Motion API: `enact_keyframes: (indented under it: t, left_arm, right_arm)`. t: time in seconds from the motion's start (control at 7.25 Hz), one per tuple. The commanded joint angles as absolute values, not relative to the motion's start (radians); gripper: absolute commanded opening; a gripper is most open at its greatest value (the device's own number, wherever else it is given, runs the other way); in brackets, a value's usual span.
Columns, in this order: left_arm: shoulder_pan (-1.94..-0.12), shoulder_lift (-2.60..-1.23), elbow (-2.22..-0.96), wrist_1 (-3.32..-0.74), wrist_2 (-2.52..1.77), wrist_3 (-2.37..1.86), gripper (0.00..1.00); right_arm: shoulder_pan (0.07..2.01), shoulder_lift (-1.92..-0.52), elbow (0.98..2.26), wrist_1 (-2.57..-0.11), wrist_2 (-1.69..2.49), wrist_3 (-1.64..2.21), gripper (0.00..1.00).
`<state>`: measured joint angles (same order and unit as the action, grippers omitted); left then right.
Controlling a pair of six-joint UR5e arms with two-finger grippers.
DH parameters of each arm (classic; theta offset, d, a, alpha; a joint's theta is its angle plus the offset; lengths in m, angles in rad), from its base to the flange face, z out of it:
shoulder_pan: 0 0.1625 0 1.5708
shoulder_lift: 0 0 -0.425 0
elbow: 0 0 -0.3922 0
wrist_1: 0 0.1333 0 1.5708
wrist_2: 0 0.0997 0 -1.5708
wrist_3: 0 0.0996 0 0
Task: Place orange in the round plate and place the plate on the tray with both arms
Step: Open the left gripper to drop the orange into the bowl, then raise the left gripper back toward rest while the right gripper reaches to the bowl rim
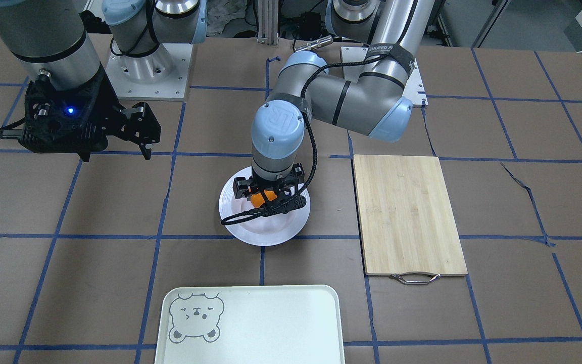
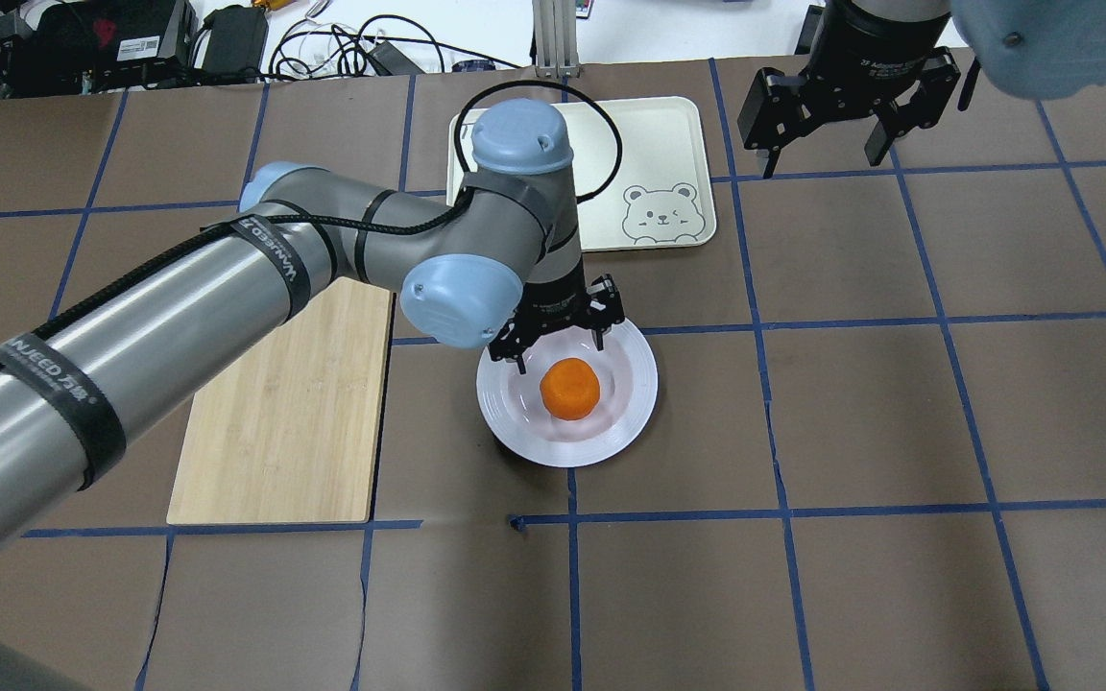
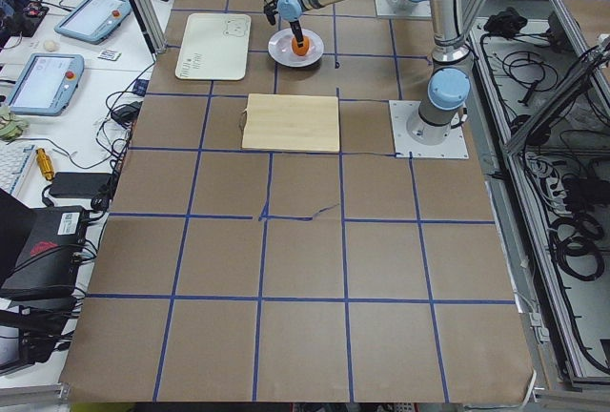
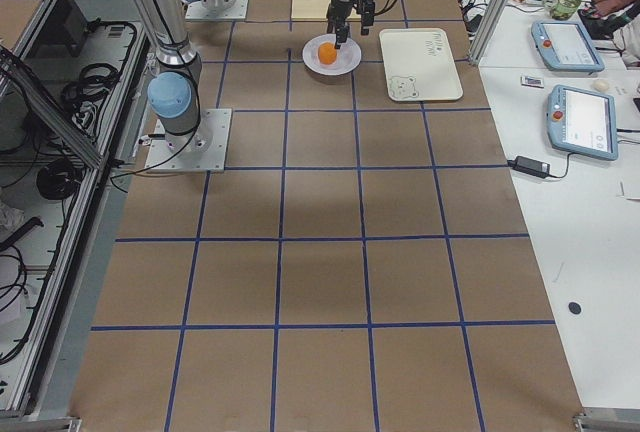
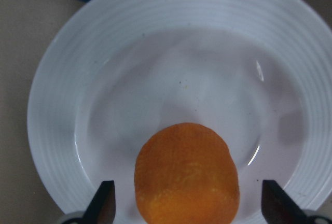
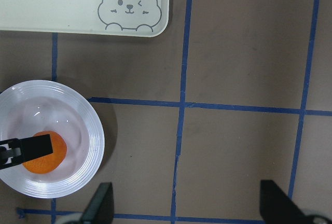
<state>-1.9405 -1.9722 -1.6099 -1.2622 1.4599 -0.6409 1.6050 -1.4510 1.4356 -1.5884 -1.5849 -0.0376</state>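
Note:
The orange (image 2: 569, 389) lies in the well of the round white plate (image 2: 632, 403) at mid-table. My left gripper (image 2: 560, 357) stands over it, open, with a finger on either side of the orange (image 5: 187, 177) and a gap on each side. In the left wrist view the plate's ridged rim (image 5: 57, 105) fills the frame. The cream-green tray (image 2: 649, 144) with the bear face lies beyond the plate, toward the operators' side. Off to the right, my right gripper (image 2: 820, 163) hangs open above the table, holding nothing; its wrist view looks down on the plate (image 6: 93, 130) and the tray corner (image 6: 52, 1).
A bamboo cutting board (image 2: 284, 413) with a metal handle (image 1: 415, 278) lies left of the plate, under my left arm. Blue tape lines grid the brown table top. Tablets and cables sit on the benches past the table's far edge.

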Motion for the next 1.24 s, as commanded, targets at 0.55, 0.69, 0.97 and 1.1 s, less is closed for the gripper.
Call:
enact_keyframes:
  t: [0.55, 0.69, 0.97, 1.1]
  left_arm:
    - [-1.893, -1.669, -1.382, -1.710, 1.482, -0.422, 1.00]
    - [-1.879, -1.663, -1.384, -1.701, 1.483, -0.373, 1.00]
    - [-1.844, -1.655, -1.397, -1.695, 1.550, -0.217, 1.00]
    - [-1.797, -1.632, -1.420, -1.697, 1.551, -0.148, 1.00]
  right_arm:
    - [1.563, -1.375, 1.680, -1.867, -1.309, -0.031, 1.00]
    - [1.563, -1.374, 1.800, -2.010, -1.293, -0.031, 1.00]
    - [1.563, -1.349, 2.054, -2.313, -1.119, -0.031, 1.00]
    - [1.568, -1.289, 2.122, -2.492, -1.105, -0.015, 1.00]
